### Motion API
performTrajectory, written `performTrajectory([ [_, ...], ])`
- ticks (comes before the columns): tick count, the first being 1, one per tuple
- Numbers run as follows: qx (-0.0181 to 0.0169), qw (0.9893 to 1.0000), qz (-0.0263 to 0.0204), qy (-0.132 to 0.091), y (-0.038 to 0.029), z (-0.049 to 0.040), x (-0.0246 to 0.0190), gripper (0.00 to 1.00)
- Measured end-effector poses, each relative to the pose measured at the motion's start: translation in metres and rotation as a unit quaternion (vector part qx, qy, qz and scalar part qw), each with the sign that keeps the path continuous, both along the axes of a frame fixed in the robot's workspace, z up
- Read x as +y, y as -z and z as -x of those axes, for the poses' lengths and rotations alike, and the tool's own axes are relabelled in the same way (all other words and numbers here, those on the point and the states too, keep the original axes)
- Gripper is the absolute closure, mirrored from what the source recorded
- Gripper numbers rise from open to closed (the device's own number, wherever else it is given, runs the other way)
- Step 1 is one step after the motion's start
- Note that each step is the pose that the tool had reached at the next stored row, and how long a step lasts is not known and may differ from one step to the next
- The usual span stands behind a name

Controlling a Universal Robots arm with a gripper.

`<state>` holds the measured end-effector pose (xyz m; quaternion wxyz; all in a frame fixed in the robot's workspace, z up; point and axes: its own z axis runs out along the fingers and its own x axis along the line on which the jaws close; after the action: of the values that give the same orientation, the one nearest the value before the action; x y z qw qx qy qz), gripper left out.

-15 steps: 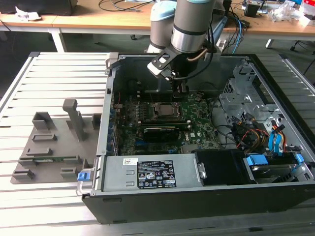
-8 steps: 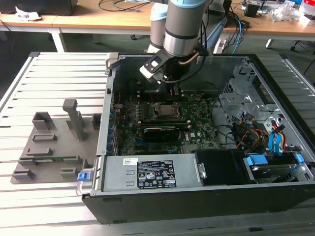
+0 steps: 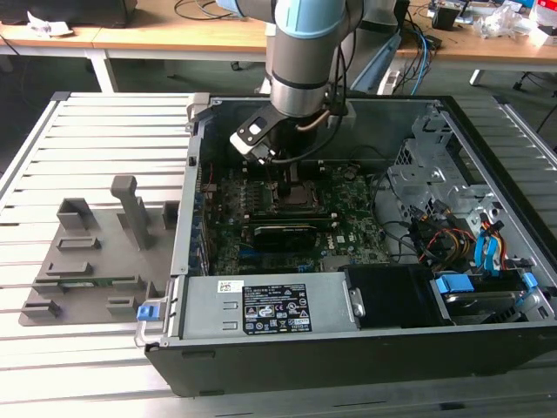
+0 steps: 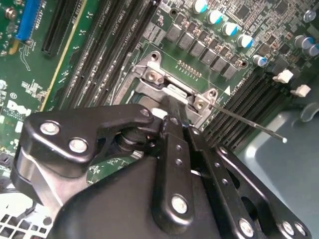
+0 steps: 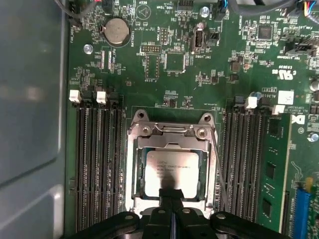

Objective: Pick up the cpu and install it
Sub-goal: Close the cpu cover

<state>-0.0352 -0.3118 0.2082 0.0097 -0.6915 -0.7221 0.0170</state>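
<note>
Cpu [image 5: 173,169] is lying flat in its socket [image 5: 132,164] on the motherboard [image 5: 219,99], and the gripper [image 5: 171,193] sits at its edge, jaws pinched together on nothing, I'd guess to press it flat.

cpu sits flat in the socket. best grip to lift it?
Probably its two opposite thin edges, coming straight down from above. The cpu lies flat, ringed by the socket frame, with memory slots on both sides, so a sideways approach looks blocked.

Cpu [image 5: 172,169] in socket [image 5: 132,149] on mobo [image 5: 174,64] — RAM slots [image 5: 97,164] flanking; tray [image 3: 78,261] beside case [image 3: 348,366].
</note>
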Motion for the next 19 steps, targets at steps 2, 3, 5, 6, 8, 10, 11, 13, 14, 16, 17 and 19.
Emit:
performTrajectory([
  [2, 0.0, 1.0, 0.0, 0.0, 0.0011, 0.0001, 0.0, 0.89],
  [3, -0.0001, 1.0, -0.0001, 0.0, 0.0022, 0.0001, 0.0, 0.89],
  [5, 0.0001, 1.0, 0.0001, 0.0, 0.0028, 0.0001, 0.0, 0.89],
  [6, 0.0001, 1.0, 0.0002, 0.0, 0.003, 0.0001, 0.0, 0.89],
  [8, 0.0001, 1.0, 0.001, 0.0, 0.0032, -0.0012, 0.0, 0.89],
  [10, 0.0, 1.0, 0.001, 0.0, 0.0033, -0.0086, 0.0, 0.89],
  [11, 0.0, 1.0, 0.001, 0.0, 0.0032, -0.0136, 0.0, 0.89],
  [13, -0.0001, 1.0, 0.0008, 0.0, 0.0006, -0.0188, 0.0001, 0.89],
  [14, 0.0, 1.0, 0.0009, 0.0, -0.0014, -0.0194, 0.0, 0.89],
  [16, 0.0, 1.0, 0.001, 0.0, -0.0193, -0.0199, 0.0, 0.89],
  [17, 0.0, 1.0, 0.0009, 0.0, -0.0259, -0.0199, 0.0, 0.89],
  [19, 0.0, 1.0, 0.001, 0.0, -0.0446, -0.0199, 0.0, 0.89],
])
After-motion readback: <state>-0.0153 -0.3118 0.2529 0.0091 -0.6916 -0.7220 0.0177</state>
